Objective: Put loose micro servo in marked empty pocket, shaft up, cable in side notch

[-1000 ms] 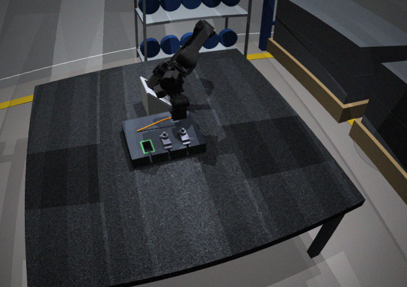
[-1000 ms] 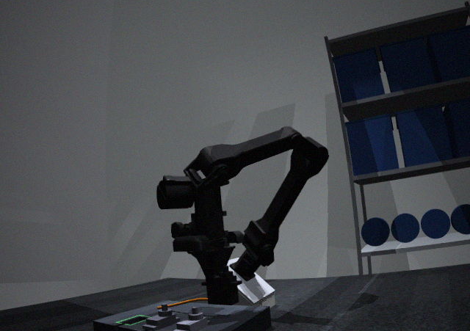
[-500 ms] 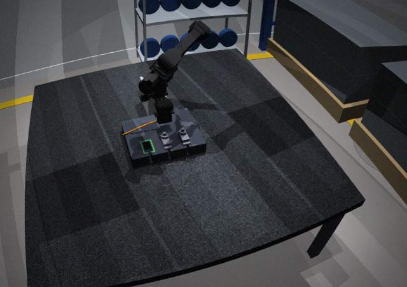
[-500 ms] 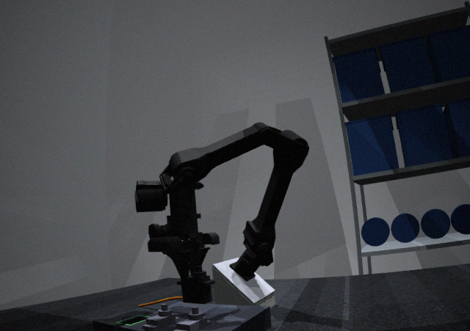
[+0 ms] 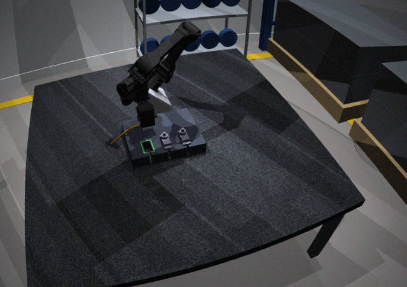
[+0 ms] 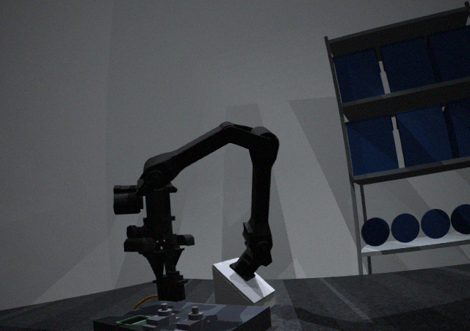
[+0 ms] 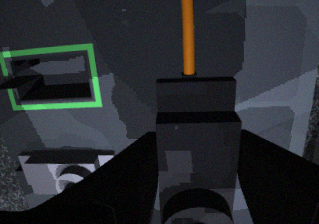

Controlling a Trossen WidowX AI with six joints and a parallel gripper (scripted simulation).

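Observation:
The loose micro servo [image 5: 147, 123] [image 6: 171, 292] [image 7: 196, 100] is dark and upright, its round top towards the wrist camera. My gripper [image 5: 146, 115] [image 6: 170, 282] [image 7: 195, 141] is shut on it and holds it a little above the deck [image 5: 177, 116] [image 6: 239, 312] [image 7: 140, 35]. Its orange cable [image 5: 124, 134] [image 6: 144, 299] [image 7: 188, 30] points up in the wrist view, while the side notch [image 5: 150, 157] points left there. The green-marked pocket [image 5: 147, 146] [image 6: 133, 320] [image 7: 60, 92] is empty, left of the servo in the wrist view. The servo's underside is hidden in the wrist view.
Two seated servos [image 5: 165, 140] [image 5: 184, 135] stand beside the pocket with shafts up; one [image 7: 45, 171] shows in the wrist view. A white slanted block [image 5: 159, 96] [image 6: 247, 282] stands behind the deck. Shelves with blue items are in the background.

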